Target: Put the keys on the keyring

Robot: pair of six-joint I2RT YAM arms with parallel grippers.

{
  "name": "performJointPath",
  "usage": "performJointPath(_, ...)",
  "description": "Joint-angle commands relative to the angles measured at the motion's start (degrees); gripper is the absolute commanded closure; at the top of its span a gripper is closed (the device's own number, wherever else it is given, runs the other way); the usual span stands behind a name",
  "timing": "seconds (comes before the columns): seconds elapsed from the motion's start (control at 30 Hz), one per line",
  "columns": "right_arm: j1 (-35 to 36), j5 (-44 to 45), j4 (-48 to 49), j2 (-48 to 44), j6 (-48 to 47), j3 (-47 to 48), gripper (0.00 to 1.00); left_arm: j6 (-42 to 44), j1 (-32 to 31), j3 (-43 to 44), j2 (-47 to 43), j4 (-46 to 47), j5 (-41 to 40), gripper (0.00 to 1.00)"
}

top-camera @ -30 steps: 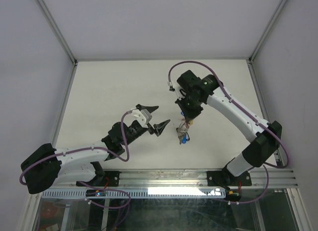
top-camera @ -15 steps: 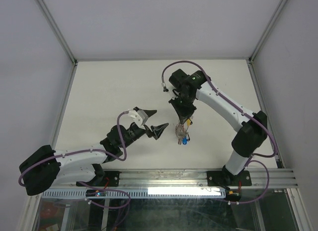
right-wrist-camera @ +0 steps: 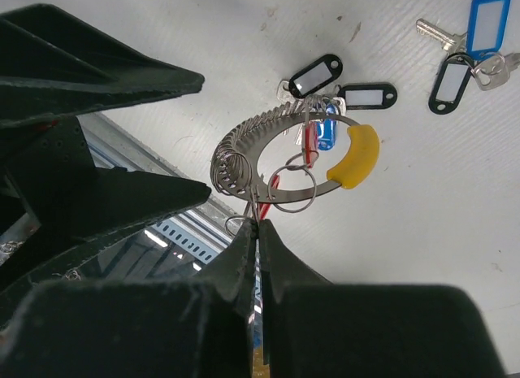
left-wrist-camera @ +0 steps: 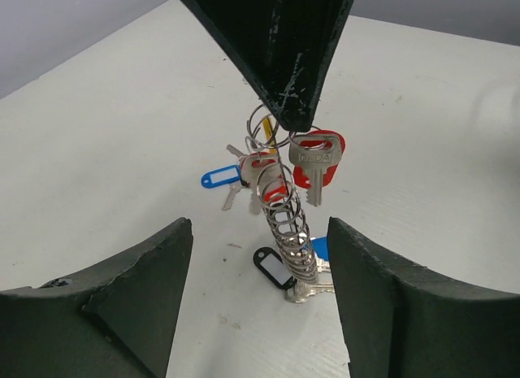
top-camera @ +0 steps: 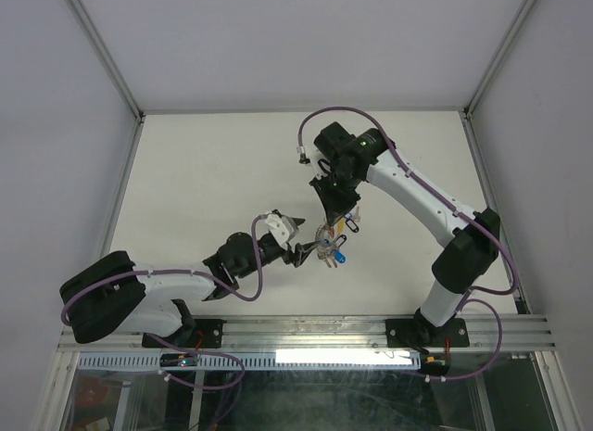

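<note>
Pointing down, right tool clamps the keyring; left tool (jaws apart) reaches alongside.

top: overhead, far, looking down | left wrist: close, low, level | right wrist: close, downward | shared: keyring

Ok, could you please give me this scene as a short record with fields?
right gripper: shut on the keyring, holding it above the table
left gripper: open, facing the keyring, not touching it
hanging keys: several on the keyring, red, blue and black tags
loose keys: at least two, blue and black tags, lying on the table
</note>
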Motion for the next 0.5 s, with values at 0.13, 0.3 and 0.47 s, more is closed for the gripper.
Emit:
performJointPath(0.13,-0.19,-2.30,2.12,-3.81,0.74,1.74,1.00,5.16,-2.38,4.24,3.88,7.13,0.52,0.35)
performJointPath(0.3,-0.18,-2.78,2.33,-4.39,0.79,1.27,1.00,7.69,-3.16,5.86,6.46,6.22,-1.91,0.53)
performJointPath(0.47,-0.18,-2.82,2.24,-4.95,0.79,1.09,1.00,10.88,-3.75,6.63,8.11,5.88,-4.58,0.68)
